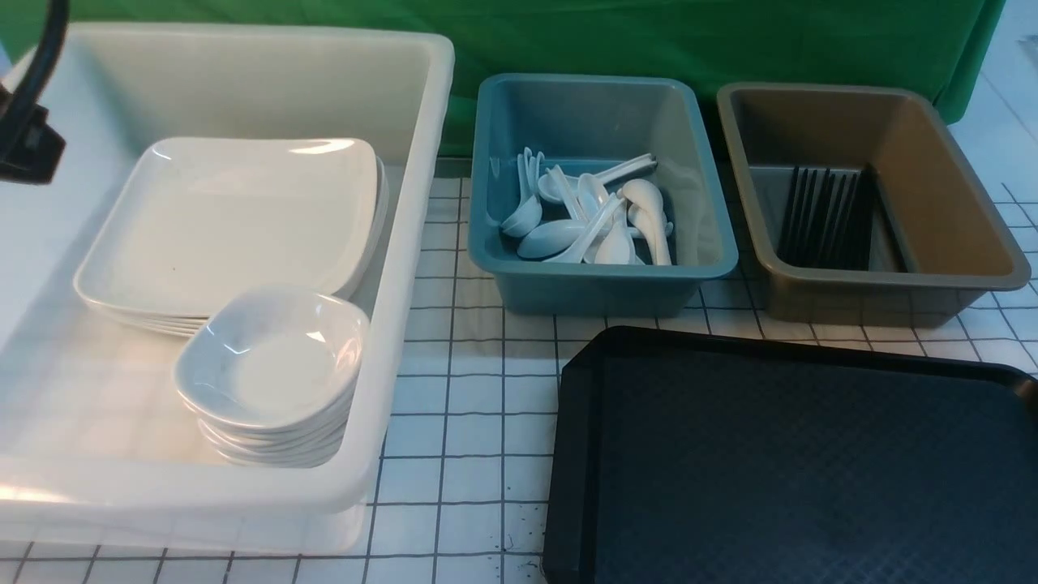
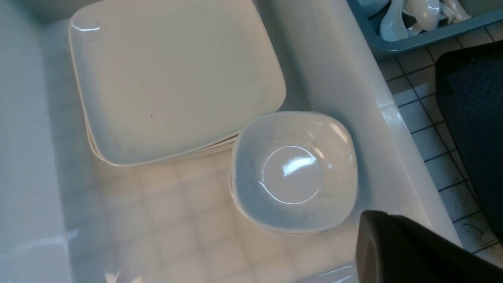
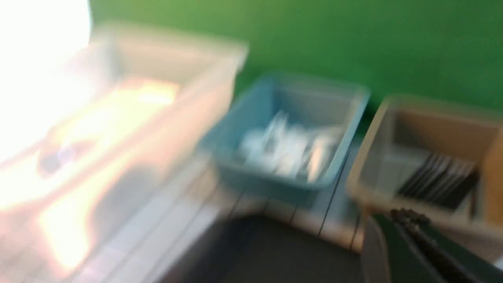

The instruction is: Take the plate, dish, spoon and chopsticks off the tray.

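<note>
The tray [image 1: 811,462] lies bare, its plate [image 1: 235,219] stacked left of it in the white tub [image 1: 422,243] beneath the closed, empty left gripper [image 2: 397,247]; the right gripper [image 3: 408,251] is closed too.

Glossy white plate [image 1: 235,219]; diamond-textured black tray [image 1: 795,462]

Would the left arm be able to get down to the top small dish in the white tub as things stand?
Probably yes. The stack of small dishes sits uncovered in the open white tub beside the plates; the left gripper, shut and empty, hangs well above it and off to the left. Only the tub's near wall crowds one side.
</note>
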Robot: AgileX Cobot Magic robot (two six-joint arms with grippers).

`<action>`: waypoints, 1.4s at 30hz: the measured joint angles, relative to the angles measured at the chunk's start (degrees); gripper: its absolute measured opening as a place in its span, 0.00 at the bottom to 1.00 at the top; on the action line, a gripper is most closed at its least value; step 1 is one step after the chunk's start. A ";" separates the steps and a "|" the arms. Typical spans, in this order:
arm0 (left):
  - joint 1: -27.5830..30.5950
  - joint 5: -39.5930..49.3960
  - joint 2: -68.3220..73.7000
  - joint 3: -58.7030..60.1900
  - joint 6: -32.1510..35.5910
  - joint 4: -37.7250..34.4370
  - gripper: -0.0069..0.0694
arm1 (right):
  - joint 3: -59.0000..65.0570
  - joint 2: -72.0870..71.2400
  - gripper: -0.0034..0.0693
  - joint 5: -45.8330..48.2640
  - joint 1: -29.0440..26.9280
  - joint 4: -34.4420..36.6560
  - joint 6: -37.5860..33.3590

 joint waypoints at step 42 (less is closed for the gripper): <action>0.00 -1.91 0.06 0.05 -0.06 -12.40 0.09 | 25.74 -9.27 0.27 -11.62 -1.64 -3.95 0.00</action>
